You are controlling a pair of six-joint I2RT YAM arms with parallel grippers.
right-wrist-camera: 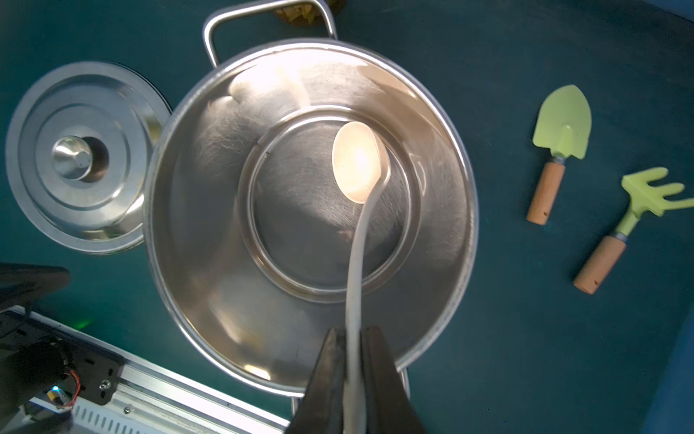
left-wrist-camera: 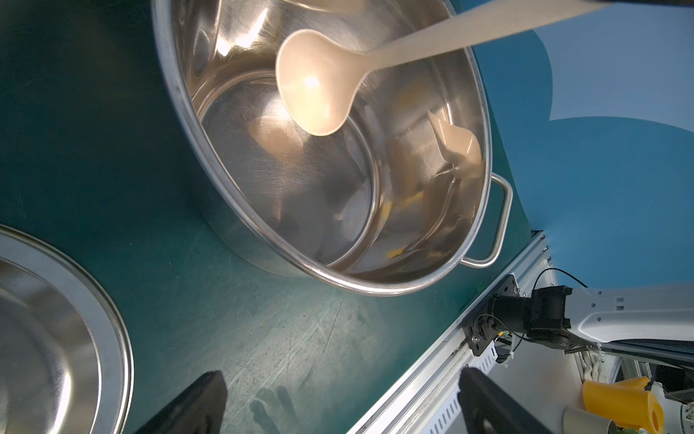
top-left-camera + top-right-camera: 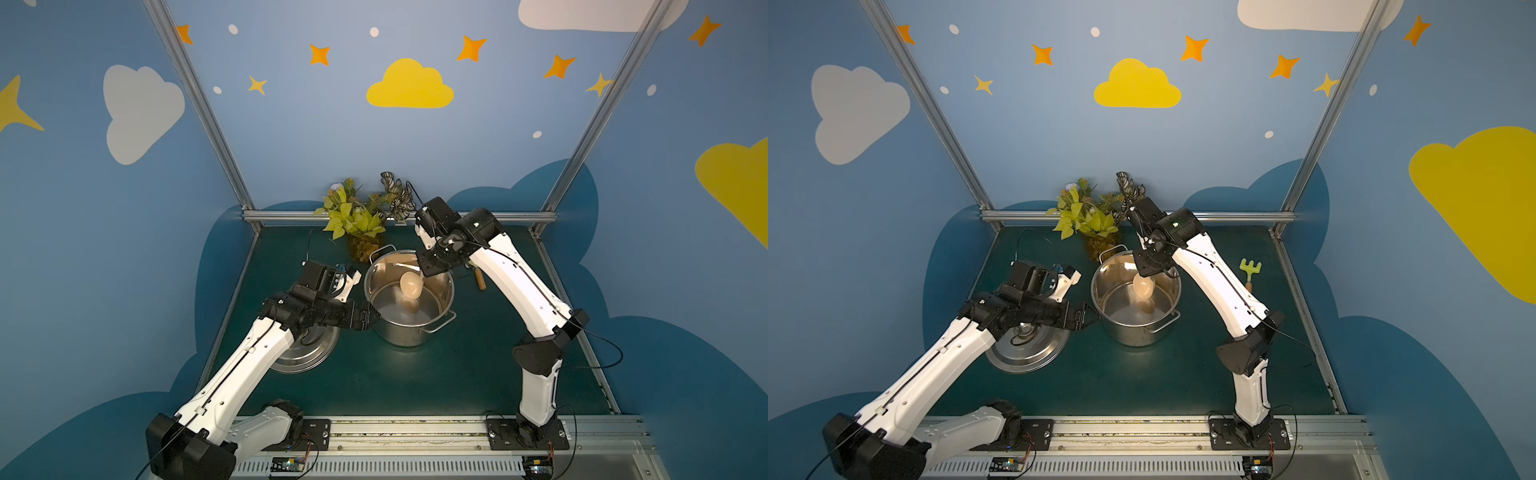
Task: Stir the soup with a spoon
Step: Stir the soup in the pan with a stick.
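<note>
Inside the steel pot point(image 1: 195, 210), the cream spoon point(image 1: 356, 161) is held bowl-down for stirring, its handle clamped by the right gripper point(image 1: 353, 338) above the pot, while the left gripper point(image 2: 341, 377) is spread open, empty, beside the pot.

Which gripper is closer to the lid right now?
Left. The left gripper, open, hangs beside the lid, between it and the pot. The right gripper is above the pot's opposite side, shut on the ladle, with the pot between it and the lid.
</note>
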